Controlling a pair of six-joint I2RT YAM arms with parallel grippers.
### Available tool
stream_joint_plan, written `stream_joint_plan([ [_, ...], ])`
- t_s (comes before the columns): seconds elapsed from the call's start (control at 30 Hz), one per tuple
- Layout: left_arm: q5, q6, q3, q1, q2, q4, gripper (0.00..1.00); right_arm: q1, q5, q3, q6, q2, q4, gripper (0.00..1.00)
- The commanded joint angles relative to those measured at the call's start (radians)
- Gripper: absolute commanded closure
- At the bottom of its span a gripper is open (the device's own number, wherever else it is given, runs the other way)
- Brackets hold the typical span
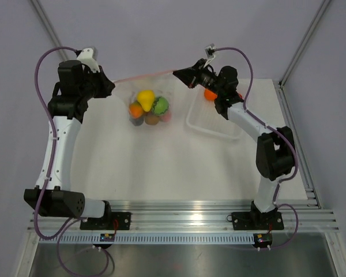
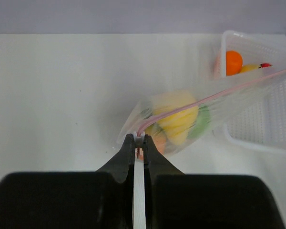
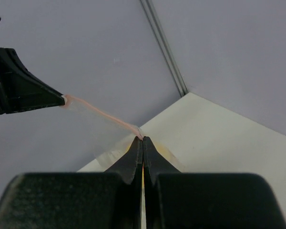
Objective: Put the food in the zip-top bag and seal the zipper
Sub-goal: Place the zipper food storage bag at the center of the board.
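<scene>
Zip-top bag: we saw the zip-top bag (image 2: 229,102) hanging mouth-up between the two arms, over the far middle of the tabletop (image 1: 161,167), just left of the tray.
Zipper: the zipper (image 2: 214,97) ran as a taut pink line from one pincer to the other; we could not tell whether it was pressed shut along its length.
Food in the bag: the food (image 1: 145,107) sat bunched at the bag's bottom, with a yellow fruit (image 2: 176,119) on top, a green one (image 2: 203,121) beside it, an orange one (image 1: 136,108) to the left and a dark brown one (image 1: 152,120) lowest.
Bag bottom: we could not tell whether it touched the tabletop.
Left pincer: the left pincer (image 2: 139,139) was closed tight on the zipper's left end, its jaws all but meeting on the bag corner.
Right pincer: the right pincer (image 3: 142,139) was clamped fully on the zipper's other end, raised at about the same height as the left.
Tray: a translucent white tray (image 1: 210,130) lay on the tabletop under the right arm.
Food in the tray: we saw an orange fruit (image 2: 233,62) and, touching it, a yellow piece, with a red fruit beyond it.
</scene>
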Motion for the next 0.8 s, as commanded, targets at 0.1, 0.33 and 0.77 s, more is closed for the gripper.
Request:
stream_joint_plan([
  [0.1,0.102,-0.019,-0.020,0.053,-0.043,0.153,1.00,0.007,-0.072,0.228,0.195,0.224,0.269,1.00],
  [0.33,0.215,-0.118,-0.517,0.053,-0.270,0.301,1.00,0.015,-0.232,-0.027,0.196,0.199,0.377,1.00],
  [0.77,0.271,-0.155,-0.765,0.048,-0.571,-0.016,0.01,0.023,-0.211,-0.495,-0.060,-0.206,0.016,0.14],
])
